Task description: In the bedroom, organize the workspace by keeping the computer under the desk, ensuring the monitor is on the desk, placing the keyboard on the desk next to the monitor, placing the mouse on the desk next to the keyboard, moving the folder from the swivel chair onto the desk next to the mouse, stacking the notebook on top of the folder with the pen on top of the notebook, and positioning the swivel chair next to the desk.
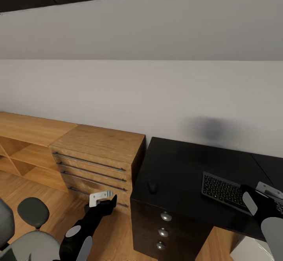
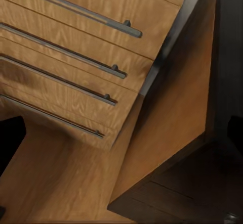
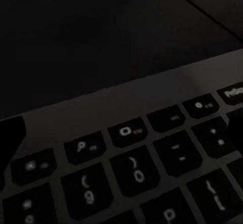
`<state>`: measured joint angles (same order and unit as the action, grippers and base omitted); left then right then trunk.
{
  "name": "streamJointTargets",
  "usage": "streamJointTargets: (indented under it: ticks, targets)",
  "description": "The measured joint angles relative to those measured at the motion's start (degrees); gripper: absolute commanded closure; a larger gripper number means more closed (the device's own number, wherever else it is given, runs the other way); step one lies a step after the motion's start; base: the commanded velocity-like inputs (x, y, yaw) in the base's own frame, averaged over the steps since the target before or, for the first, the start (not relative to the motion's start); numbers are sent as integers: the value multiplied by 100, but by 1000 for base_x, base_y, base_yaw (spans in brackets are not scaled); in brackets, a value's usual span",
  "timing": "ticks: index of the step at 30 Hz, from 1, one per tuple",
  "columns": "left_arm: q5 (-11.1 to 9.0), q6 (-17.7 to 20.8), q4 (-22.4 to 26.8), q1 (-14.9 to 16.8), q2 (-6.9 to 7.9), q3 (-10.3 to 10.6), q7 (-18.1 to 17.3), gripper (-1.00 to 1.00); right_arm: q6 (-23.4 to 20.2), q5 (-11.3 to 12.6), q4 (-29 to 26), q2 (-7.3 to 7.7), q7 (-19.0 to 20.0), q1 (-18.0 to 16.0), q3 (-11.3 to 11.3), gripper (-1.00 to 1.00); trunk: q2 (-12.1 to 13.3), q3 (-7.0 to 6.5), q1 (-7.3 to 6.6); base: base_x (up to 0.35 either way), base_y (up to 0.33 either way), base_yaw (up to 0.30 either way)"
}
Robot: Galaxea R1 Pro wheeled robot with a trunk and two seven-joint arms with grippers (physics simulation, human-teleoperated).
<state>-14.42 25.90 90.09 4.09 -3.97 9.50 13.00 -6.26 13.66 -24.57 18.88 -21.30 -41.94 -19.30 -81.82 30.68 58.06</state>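
In the head view we see the desk point(image 1: 184, 167) against a pale wall, with the keyboard point(image 1: 226, 192) lying flat on its top and the mouse point(image 1: 152, 185) resting near the top's front corner, well apart from the keyboard. Our right gripper point(image 1: 267, 193) sits at the keyboard's far end, low over the keys; whether it touches or grips the keyboard we cannot tell, nor how far its jaws stand apart. The right wrist view looks closely along the keyboard point(image 3: 131, 168), showing 3 rows of pale-lettered keys and its grey rear edge with the dark desk point(image 3: 91, 37) top beyond. Our left gripper point(image 1: 101, 197) hangs over the wooden floor point(image 1: 114, 233) in front of the drawer unit point(image 1: 98, 163), clear of the desk, with the mouse up and to its right; it holds nothing that we can see, and its opening we cannot judge. The left wrist view shows the drawer unit point(image 2: 76, 57) with 4 long bar handles and the desk's dark pedestal point(image 2: 192, 193) just beside it. The desk pedestal carries 3 round knobs point(image 1: 163, 231). The chair point(image 1: 27, 233) stands behind and to the left of the left gripper.
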Motion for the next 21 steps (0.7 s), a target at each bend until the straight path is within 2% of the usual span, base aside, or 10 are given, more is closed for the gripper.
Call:
streamJointTargets:
  ticks: [5,15,20,21]
  targets:
    - [0,0,-16,0,-8,9,0,-100,4,21,-4,-15,143,0,6,-100,0,0,2,-184,20,0]
    - [-2,0,-17,0,-9,9,0,-100,13,-4,-3,-22,170,0,0,-100,0,0,0,-16,1,0]
    - [-6,0,-51,0,-16,9,0,-100,93,-15,152,-23,263,-1,-3,-100,199,-89,-110,0,0,0]
    - [-7,0,-54,0,-17,9,0,-100,122,53,114,-28,312,3,2,-100,240,-106,-131,0,0,0]
